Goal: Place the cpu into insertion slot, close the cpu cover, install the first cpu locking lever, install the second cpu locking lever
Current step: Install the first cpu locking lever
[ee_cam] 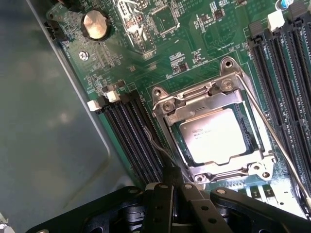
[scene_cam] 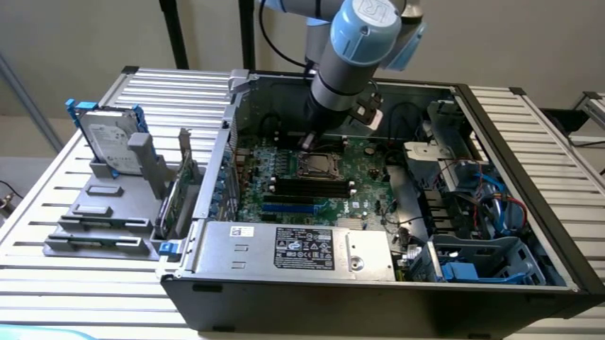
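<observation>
A: Item 1, cpu [ee_cam: 216, 136] — status?
B: Seated in insertion slot [ee_cam: 175, 138], silver top showing thru the window. Done.

A: Item 2, cpu cover [ee_cam: 214, 97]?
B: Down flat over the chip, frame around it on all sides. Looks closed.

A: Item 3, locking levers?
B: One thin wire lever [ee_cam: 277, 141] runs along the socket's side by the memory slots [ee_cam: 291, 63]; it angles away from the frame, prob not latched. A 2nd thin wire [ee_cam: 158, 145] lies along the other side, running toward the gripper. Can't tell if it's hooked. Both levers count as left.

A: Item 4, gripper [ee_cam: 170, 191]?
B: Jaws pressed together, tips just beside the socket's corner, at or near the 2nd wire's end. Contact unclear. In the exterior view the arm [scene_cam: 345, 64] stands over the green board [scene_cam: 369, 198], inside the PC case [scene_cam: 378, 297] on the bench [scene_cam: 85, 283].
</observation>
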You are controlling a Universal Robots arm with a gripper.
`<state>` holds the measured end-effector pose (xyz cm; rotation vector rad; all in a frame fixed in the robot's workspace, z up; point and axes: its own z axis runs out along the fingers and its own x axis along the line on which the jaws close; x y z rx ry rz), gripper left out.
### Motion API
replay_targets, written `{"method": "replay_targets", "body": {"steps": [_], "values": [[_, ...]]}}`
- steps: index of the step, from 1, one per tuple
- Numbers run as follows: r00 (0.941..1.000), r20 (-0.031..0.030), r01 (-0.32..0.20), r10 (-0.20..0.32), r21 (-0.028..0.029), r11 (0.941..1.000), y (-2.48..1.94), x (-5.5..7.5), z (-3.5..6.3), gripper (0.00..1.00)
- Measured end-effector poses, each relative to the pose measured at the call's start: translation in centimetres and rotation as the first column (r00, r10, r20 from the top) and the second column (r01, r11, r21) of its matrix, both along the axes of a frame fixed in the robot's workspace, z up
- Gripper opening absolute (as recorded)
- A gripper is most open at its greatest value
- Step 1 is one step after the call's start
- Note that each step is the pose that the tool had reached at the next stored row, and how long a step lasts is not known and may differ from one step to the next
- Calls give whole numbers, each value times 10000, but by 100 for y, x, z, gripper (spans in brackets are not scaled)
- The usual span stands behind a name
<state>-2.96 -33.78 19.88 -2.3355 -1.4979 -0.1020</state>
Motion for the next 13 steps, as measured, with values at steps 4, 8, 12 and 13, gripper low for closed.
{"method": "replay_targets", "body": {"steps": [4,8,12,13], "values": [[10000,0,0,0,1,10000,0,33,-1,11],[10000,0,0,0,-4,10000,0,58,0,11],[10000,0,0,0,-17,10000,0,75,-2,11],[10000,-1,0,0,-22,10000,0,79,-3,11]]}}
